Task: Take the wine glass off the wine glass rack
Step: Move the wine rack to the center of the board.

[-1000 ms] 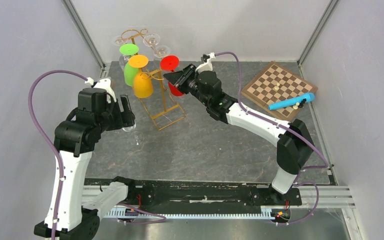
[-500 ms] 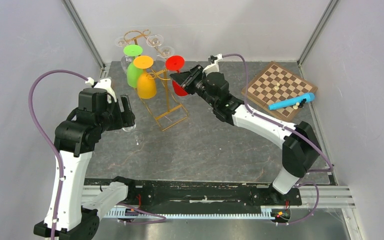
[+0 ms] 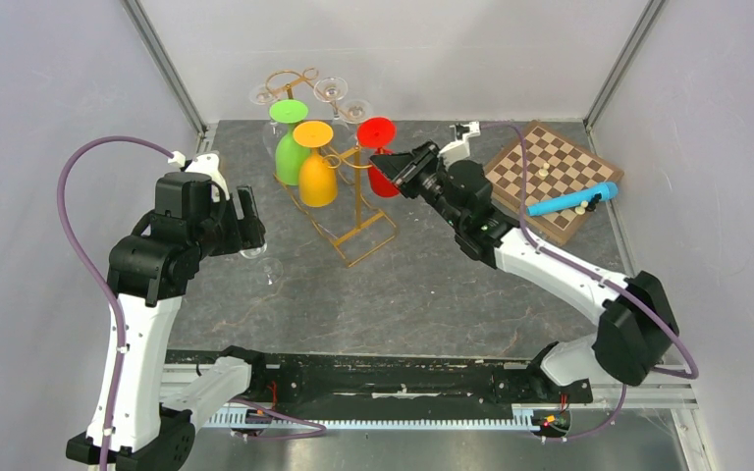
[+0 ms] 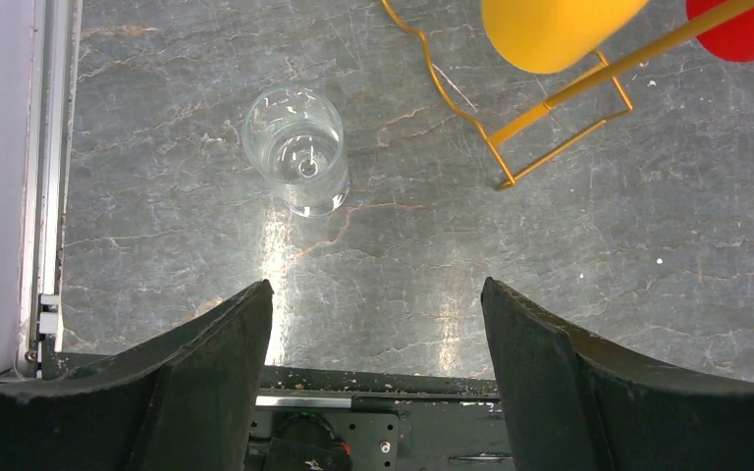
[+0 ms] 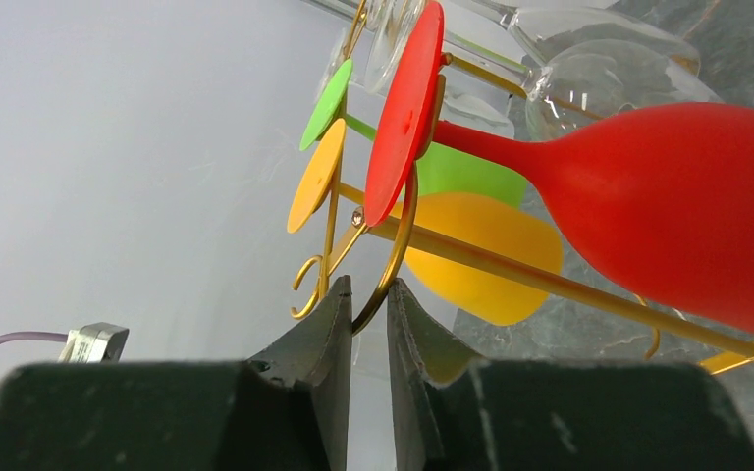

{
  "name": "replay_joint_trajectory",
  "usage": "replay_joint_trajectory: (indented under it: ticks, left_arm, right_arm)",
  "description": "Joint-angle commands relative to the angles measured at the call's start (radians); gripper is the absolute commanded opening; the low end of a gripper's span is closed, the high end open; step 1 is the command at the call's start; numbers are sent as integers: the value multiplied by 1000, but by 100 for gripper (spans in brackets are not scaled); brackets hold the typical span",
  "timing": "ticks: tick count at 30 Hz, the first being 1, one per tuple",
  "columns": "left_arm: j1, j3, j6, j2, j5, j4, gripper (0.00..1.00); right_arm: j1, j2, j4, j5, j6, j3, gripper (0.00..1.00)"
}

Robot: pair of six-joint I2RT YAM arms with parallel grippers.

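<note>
Grip: right gripper (image 5: pixel 368 294) narrow, pinching a curled hook of the wine glass rack (image 5: pixel 589 294), dragging it along; red wine glass (image 5: pixel 668 206) hangs upside down beside the fingertips. Left gripper (image 4: pixel 375 289) wide, empty, above a clear glass (image 4: pixel 296 149).

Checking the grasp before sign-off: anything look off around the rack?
Yes. The right end effector is closed on a gold hook of the rack, just beside the red glass foot, not on the glass itself.
</note>
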Motion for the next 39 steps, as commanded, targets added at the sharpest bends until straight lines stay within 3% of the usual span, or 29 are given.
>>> replay_joint_trajectory:
  ticks: [1, 29, 39]
  left_arm:
    - [-4, -5, 42, -6, -12, 24, 84]
    - [-3, 18, 5, 11, 54, 5, 84]
    - [-4, 33, -13, 20, 120, 0, 84]
  right_arm:
    - [-21, -127, 66, 55, -64, -70, 0]
    - [-79, -653, -132, 142, -152, -333, 0]
    - [-79, -718, -172, 125, -139, -378, 0]
